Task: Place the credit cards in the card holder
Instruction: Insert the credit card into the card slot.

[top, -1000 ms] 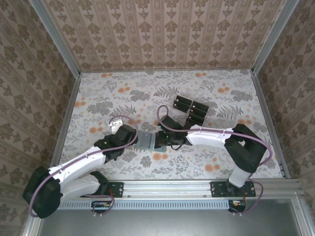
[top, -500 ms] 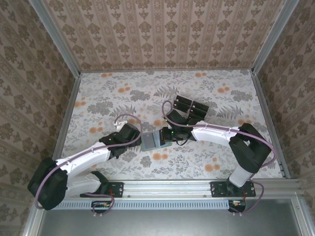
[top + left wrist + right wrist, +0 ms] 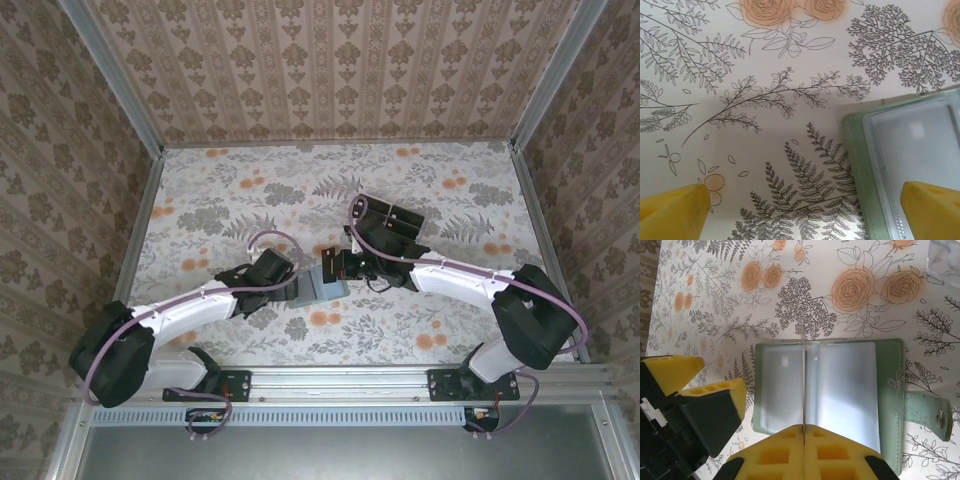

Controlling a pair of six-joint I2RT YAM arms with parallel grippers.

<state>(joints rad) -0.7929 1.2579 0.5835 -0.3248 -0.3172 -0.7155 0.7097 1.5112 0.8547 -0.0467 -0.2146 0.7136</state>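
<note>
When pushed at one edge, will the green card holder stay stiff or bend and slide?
Probably floppy: the open grey-green card holder has thin clear sleeves, with a black card standing pinched in the right tool. Likely light and flat, so it may slide on the smooth floral table.

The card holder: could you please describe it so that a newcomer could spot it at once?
On the floral table, look near the front middle, between the left pincer and right pincer. The card holder lies open there, a flat grey-green wallet with clear sleeves inside and a strap tab, unlike the black cards in the clear tray beyond it.
</note>
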